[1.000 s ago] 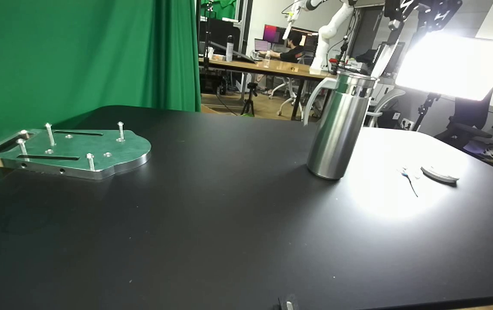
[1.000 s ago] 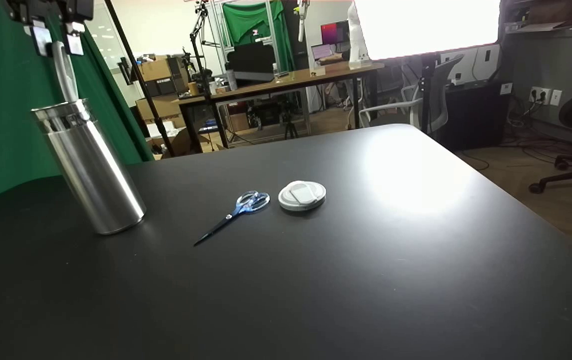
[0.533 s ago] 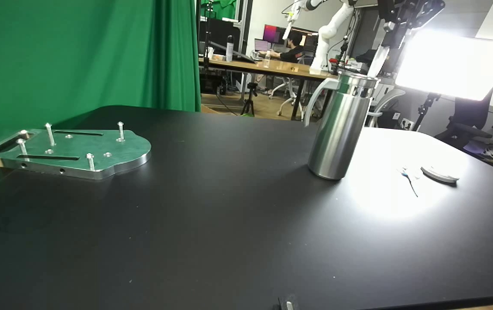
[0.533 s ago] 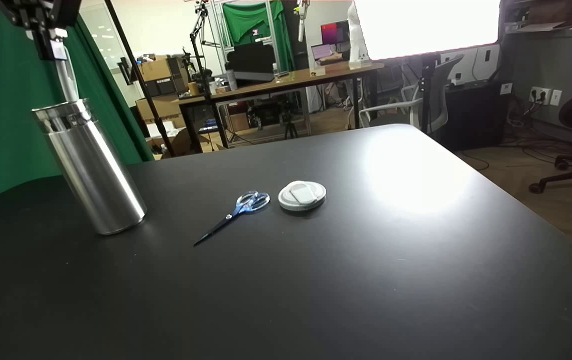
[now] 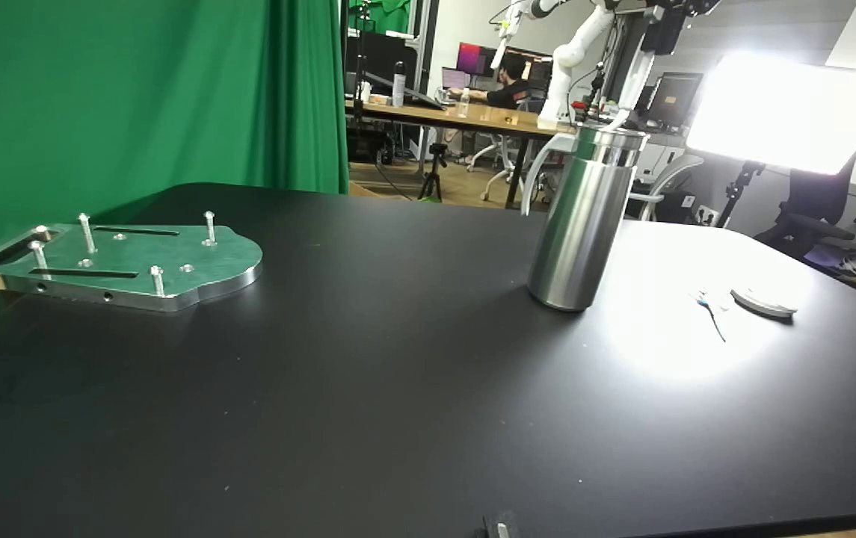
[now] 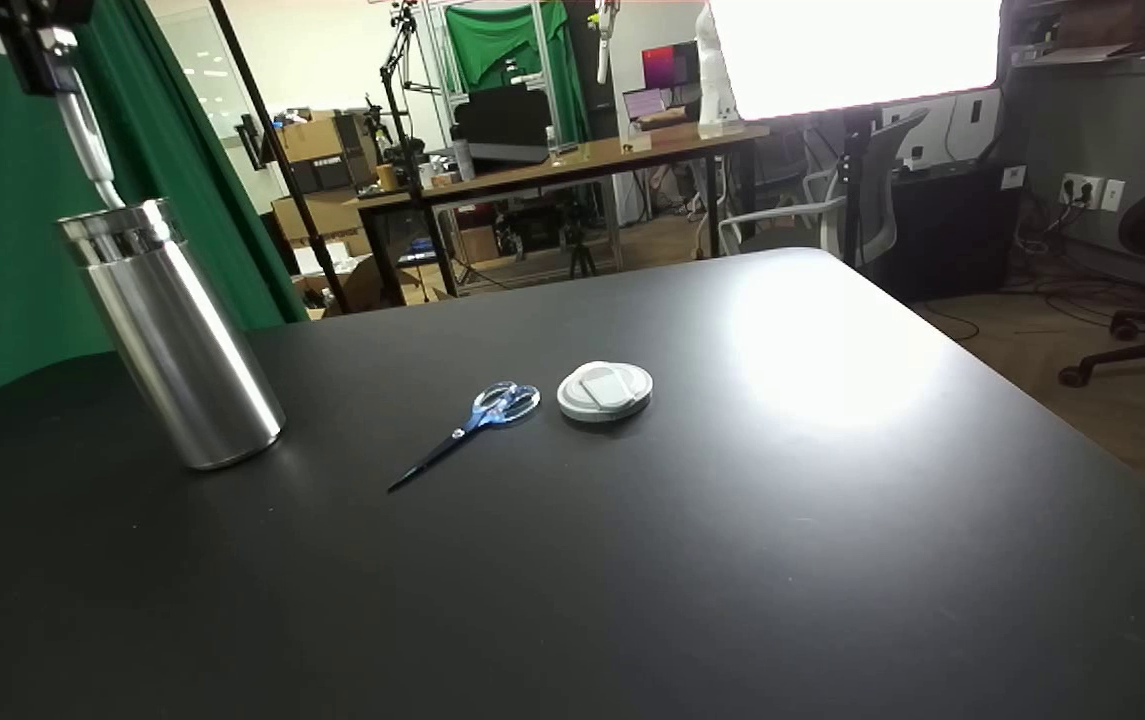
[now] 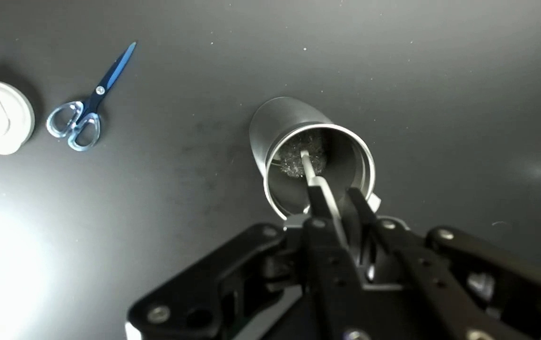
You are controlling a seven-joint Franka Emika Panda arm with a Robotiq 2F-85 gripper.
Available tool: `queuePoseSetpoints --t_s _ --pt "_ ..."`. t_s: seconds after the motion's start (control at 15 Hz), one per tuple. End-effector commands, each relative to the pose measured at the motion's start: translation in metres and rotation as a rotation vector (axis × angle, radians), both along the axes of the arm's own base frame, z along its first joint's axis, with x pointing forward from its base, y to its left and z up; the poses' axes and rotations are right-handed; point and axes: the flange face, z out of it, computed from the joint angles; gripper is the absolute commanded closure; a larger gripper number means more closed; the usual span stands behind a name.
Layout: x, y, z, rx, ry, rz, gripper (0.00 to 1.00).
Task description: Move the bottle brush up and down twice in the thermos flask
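In both exterior views, the bottle brush [image 5: 634, 84] is sticking further up out of the flask [image 5: 581, 224] than half a second earlier, a narrower stretch of it now showing just above the rim, and the flask is standing slightly further toward the left side of each view. In an exterior view, a flat plate [image 5: 140, 254] with upright pegs [image 5: 87, 235] is lying on the black table [image 5: 368, 359], well apart from the flask, and its smooth face is gleaming green. In an exterior view, scissors [image 6: 472, 425] with clear bluish handles are lying just beside a round white lid [image 6: 604, 392]. In the wrist view, the black tool [image 7: 336, 194] is gripping the smooth, pale rod of the bottle brush, which is reaching down from there through the round, shiny steel mouth of the flask; its lower end is looking dark and speckled, too dim to make out clearly.
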Motion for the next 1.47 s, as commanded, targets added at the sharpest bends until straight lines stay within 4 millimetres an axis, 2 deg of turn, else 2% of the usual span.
queuePoseSetpoints --t_s 0.0,0.33,0.8,0.87,1.07,1.4 --pt "-0.008 0.013 0.035 -0.070 -0.057 0.064 0.96" --pt "-0.020 0.017 0.075 -0.141 -0.128 0.115 0.96" --pt "-0.039 0.018 0.127 -0.139 -0.230 0.157 0.96" --pt "-0.040 0.018 0.128 -0.136 -0.234 0.159 0.96" --pt "-0.041 0.014 0.116 -0.115 -0.218 0.155 0.96" --pt "-0.037 0.008 0.068 -0.110 -0.139 0.140 0.96"
